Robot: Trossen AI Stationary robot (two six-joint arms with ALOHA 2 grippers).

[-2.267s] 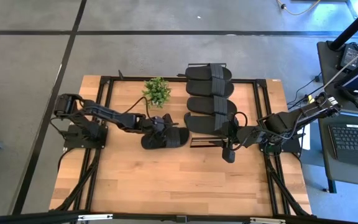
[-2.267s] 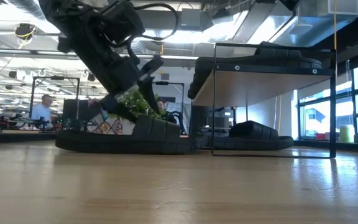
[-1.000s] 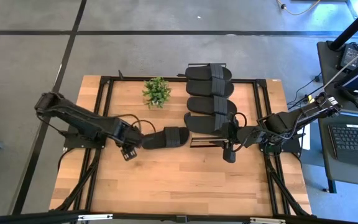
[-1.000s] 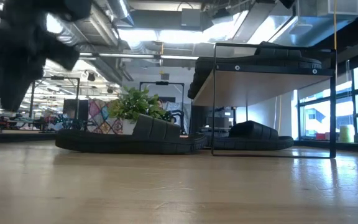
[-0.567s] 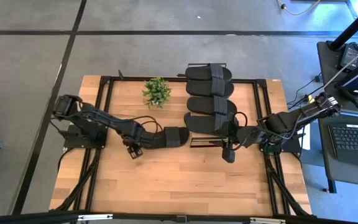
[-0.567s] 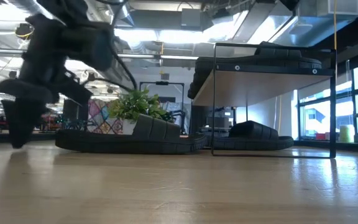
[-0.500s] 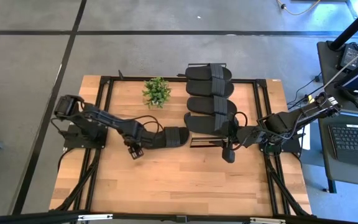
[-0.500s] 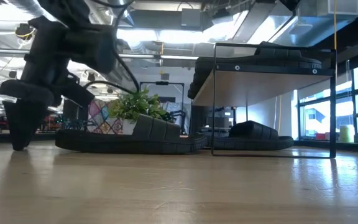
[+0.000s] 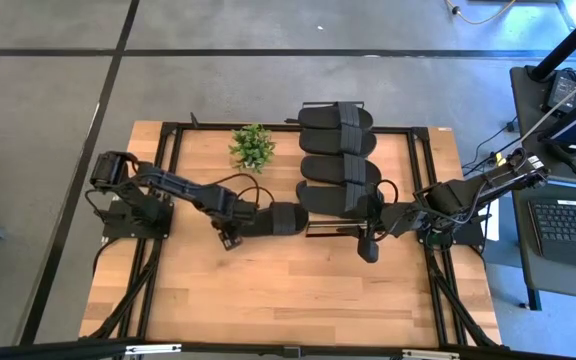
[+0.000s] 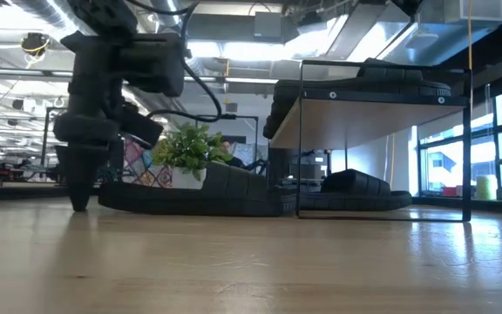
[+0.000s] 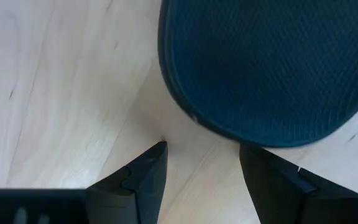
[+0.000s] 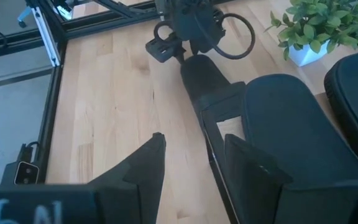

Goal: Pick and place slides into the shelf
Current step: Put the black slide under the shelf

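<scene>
One black slide (image 9: 273, 218) lies flat on the table, its toe end at the shelf's foot (image 10: 296, 209). The shelf (image 10: 369, 112) has a light board on a thin black frame; slides lie on its top (image 9: 336, 118) and one lies under it (image 10: 356, 183). My left gripper (image 9: 230, 240) stands open at the loose slide's rounded end (image 11: 266, 62), fingers pointing down at the table (image 10: 78, 202). My right gripper (image 9: 368, 245) waits open at the shelf's near side, above the table (image 12: 188, 162). My left gripper comes from above, fingers pointing down with their tips at the table. One finger (image 11: 272, 180) appears to meet the rim of the slide's rounded end (image 11: 253, 143) with its side; the other finger stands clear. The slide lies flat on its sole.
A small potted plant (image 9: 252, 147) stands on the table's far part, left of the shelf. Black frame rails (image 9: 168, 180) run along the table's sides. Bare wood lies on the near half (image 9: 288, 290). A desk with a keyboard (image 9: 568, 225) is to the right.
My left gripper has come down to the table and moved right, toward the slide's rounded end. The slide has slid a little to the right along the table, so its toe end now reaches the shelf's foot. The right arm has kept still.
</scene>
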